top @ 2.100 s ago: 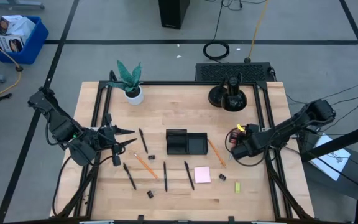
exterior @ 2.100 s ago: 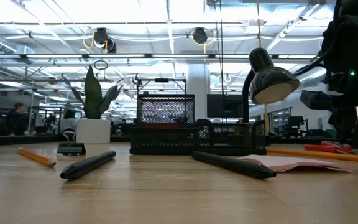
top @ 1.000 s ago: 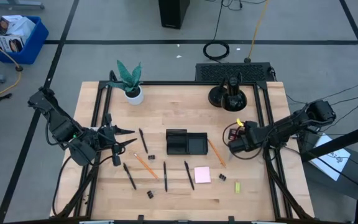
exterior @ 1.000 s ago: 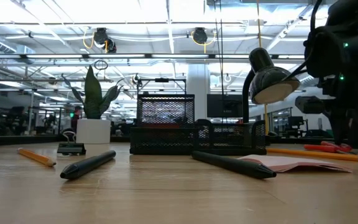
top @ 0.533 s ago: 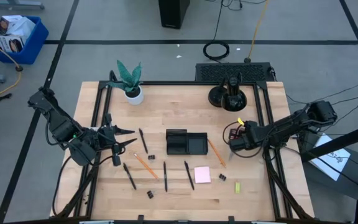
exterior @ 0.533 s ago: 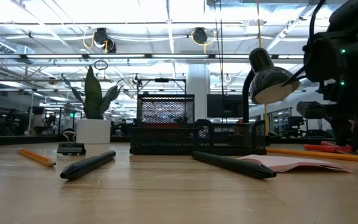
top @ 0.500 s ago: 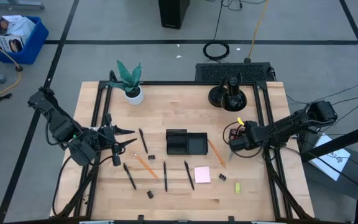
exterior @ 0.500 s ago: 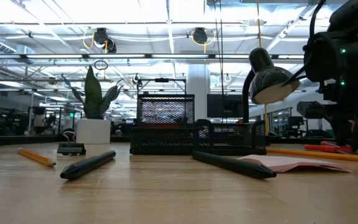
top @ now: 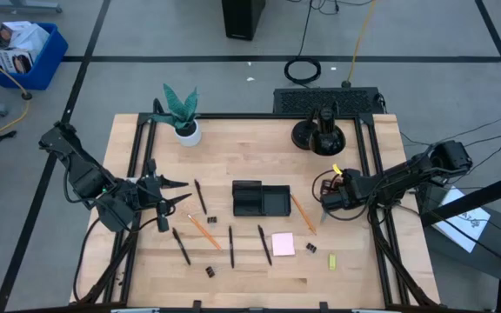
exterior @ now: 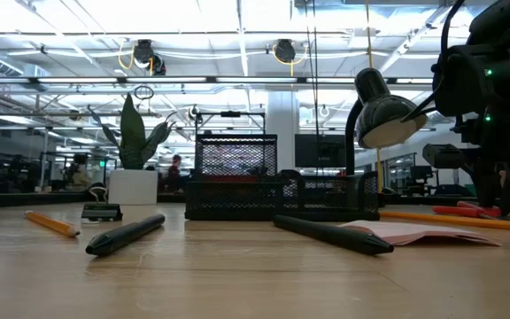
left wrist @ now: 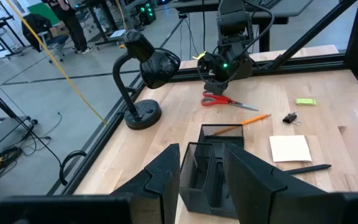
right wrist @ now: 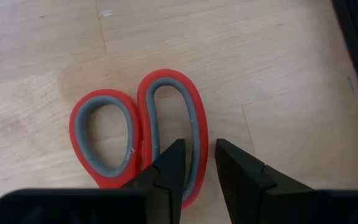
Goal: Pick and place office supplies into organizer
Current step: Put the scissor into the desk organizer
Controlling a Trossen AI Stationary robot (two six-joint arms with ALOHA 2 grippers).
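Observation:
Red-handled scissors lie flat on the wood at the table's right. My right gripper points down over their handles, open. My left gripper hangs raised at the table's left, open and with nothing between its fingers. The black organizer stands mid-table. Pens, pencils, a pink pad, binder clips and a yellow-green piece lie loose on the wood. My right gripper comes from above with one finger over the inside of the larger handle loop and the other outside it. The loop's rim lies between them. A strip of bare wood shows beside the outer finger. I cannot tell whether either finger touches the rim.
A potted plant stands at the far left and a black desk lamp at the far right, just beyond the scissors. An orange pencil lies between the organizer and my right gripper. Black frame rails run along the table's sides.
Over the last two seconds my right gripper has gone a little toward the table's far edge, over the scissors' handles. In the last half second it has kept still. The scissors have stayed where they were.

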